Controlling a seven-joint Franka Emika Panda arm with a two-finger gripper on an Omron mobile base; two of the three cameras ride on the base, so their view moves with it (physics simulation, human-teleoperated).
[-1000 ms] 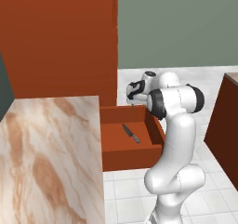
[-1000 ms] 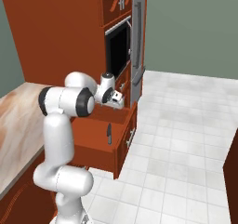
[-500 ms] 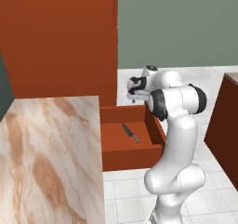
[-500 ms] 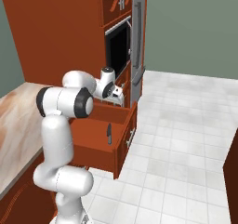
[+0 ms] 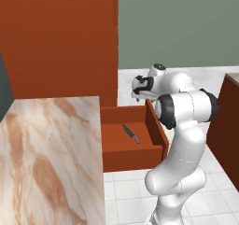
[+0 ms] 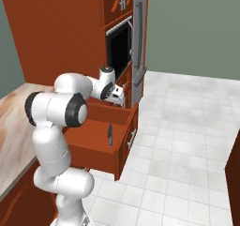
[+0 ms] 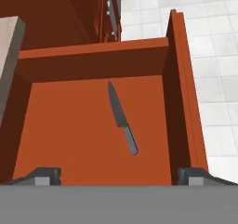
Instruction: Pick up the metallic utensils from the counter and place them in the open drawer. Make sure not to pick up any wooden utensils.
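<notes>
A slim knife (image 7: 122,118) with a grey blade and lighter grey handle lies flat on the floor of the open drawer (image 7: 93,60), one of the metallic utensils. From the base views the knife (image 5: 131,134) (image 6: 110,134) rests mid-drawer (image 5: 133,158) (image 6: 96,147). My gripper (image 7: 120,175) hangs above the drawer's near end, open, with nothing between its fingertips (image 7: 46,174). The hand (image 5: 142,85) (image 6: 112,90) hovers over the drawer's near side. The marble counter (image 5: 51,158) (image 6: 11,122) lies beside the drawer. The wooden utensils are out of view.
Tall red-brown cabinets (image 5: 60,42) stand behind the drawer, with a built-in oven (image 6: 119,51) and a steel fridge door (image 6: 139,42). White tiled floor (image 6: 187,136) spreads to the right. Another red-brown cabinet (image 5: 228,126) stands at the right edge.
The hand has lifted slightly over the drawer and the arm has swung a little. The jaws stay open and the knife lies still.
</notes>
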